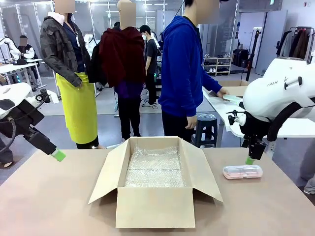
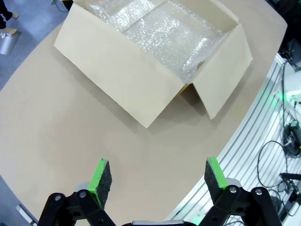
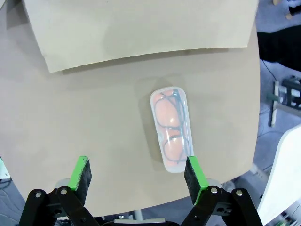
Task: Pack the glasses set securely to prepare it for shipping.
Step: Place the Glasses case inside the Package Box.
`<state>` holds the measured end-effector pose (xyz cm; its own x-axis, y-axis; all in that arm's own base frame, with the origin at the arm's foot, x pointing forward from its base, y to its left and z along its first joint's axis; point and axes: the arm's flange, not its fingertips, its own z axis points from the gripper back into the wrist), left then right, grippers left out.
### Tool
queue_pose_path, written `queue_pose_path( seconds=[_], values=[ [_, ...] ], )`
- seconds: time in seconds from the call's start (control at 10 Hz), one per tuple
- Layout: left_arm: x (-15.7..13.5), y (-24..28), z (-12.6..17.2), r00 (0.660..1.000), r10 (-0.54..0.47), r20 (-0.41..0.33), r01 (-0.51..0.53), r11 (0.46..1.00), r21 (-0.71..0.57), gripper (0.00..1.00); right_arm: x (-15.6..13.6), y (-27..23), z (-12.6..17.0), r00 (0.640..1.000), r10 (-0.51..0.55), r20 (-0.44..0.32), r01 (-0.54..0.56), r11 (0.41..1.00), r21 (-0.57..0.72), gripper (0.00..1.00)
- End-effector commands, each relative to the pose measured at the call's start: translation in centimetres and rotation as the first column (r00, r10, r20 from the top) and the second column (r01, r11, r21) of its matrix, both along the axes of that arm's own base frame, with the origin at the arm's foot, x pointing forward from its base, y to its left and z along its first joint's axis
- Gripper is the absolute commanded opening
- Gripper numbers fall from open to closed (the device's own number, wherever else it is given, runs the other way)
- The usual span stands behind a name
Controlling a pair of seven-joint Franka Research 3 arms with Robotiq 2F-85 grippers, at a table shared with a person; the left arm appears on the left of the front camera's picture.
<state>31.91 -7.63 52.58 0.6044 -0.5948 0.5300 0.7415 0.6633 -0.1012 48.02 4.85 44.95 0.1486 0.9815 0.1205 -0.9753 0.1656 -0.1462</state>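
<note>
A pale pink glasses case lies flat on the table to the right of the open brown cardboard box. Through its clear lid a pair of dark-framed glasses shows. My right gripper hovers well above the case's far side, open and empty; in the right wrist view the case lies ahead of the right gripper, close to its right finger pad. My left gripper hangs open and empty over the table's far left, with the box ahead of the left gripper.
Clear bubble wrap lines the box's floor, and its flaps stand open on all sides. A person in a blue hoodie stands beyond the far edge, one hand on a side table. The table edge runs close behind the pink case.
</note>
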Motion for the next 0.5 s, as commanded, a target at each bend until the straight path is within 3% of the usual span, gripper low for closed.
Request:
queue_pose_path(
  seconds=[0.0,0.1,0.3,0.4],
  values=[
    [0.2,0.1,0.1,1.000,-0.010,0.007,0.011,1.000,-0.017,1.00,2.5,-0.8,-1.0,0.989,0.147,0.001,-0.147,0.989,-0.021,1.00],
    [0.2,0.1,0.1,1.000,-0.010,0.007,0.011,1.000,-0.017,1.00,3.9,-1.4,-2.0,0.980,0.201,-0.003,-0.201,0.979,-0.025,1.00],
    [0.2,0.1,0.1,1.000,-0.010,0.007,0.011,1.000,-0.017,1.00,6.3,-2.7,-4.5,0.981,0.189,-0.040,-0.189,0.982,-0.016,1.00],
    [0.2,0.1,0.1,1.000,-0.010,0.007,0.011,1.000,-0.017,1.00,6.9,-3.2,-5.6,0.987,0.162,-0.016,-0.161,0.987,0.010,1.00]
  ],
)
